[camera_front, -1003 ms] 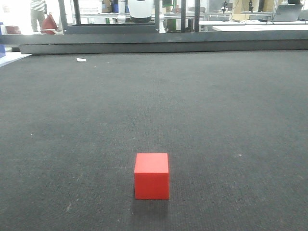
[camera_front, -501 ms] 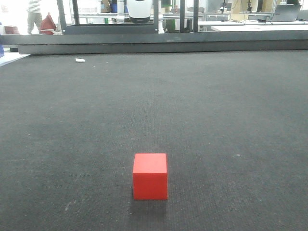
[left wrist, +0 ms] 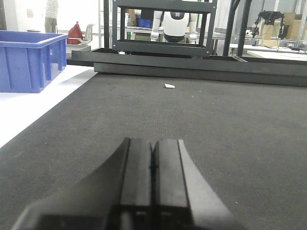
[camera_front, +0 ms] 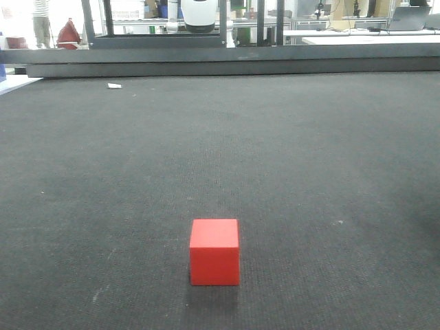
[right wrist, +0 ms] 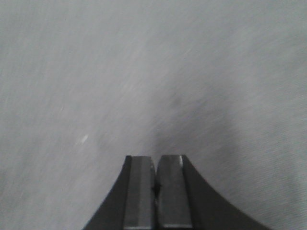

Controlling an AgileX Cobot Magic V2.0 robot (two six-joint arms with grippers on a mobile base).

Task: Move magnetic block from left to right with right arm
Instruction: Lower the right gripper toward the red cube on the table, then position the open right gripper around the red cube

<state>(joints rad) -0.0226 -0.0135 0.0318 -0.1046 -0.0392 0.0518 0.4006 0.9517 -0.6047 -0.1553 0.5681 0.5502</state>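
Approach stage, by the look of it: the magnetic block (camera_front: 214, 251) sits alone on the dark mat (camera_front: 289, 151), low in the front view and a touch left of centre, with neither arm near it. Your right gripper (right wrist: 154, 165) has its fingers pressed together on nothing, aimed down at blurred grey mat with the block out of its view. Your left gripper (left wrist: 152, 149) is likewise closed and empty, held level well above the mat. Next, you would need to part the right fingers, find the block, and come down square over its flat faces. The mat is coarse, flat and wide; a white scrap (camera_front: 115, 86) lies near its far edge. Beyond stand a black rack (left wrist: 163, 47), a white robot torso (left wrist: 173, 24) and, off to the left, a blue bin (left wrist: 29, 60).
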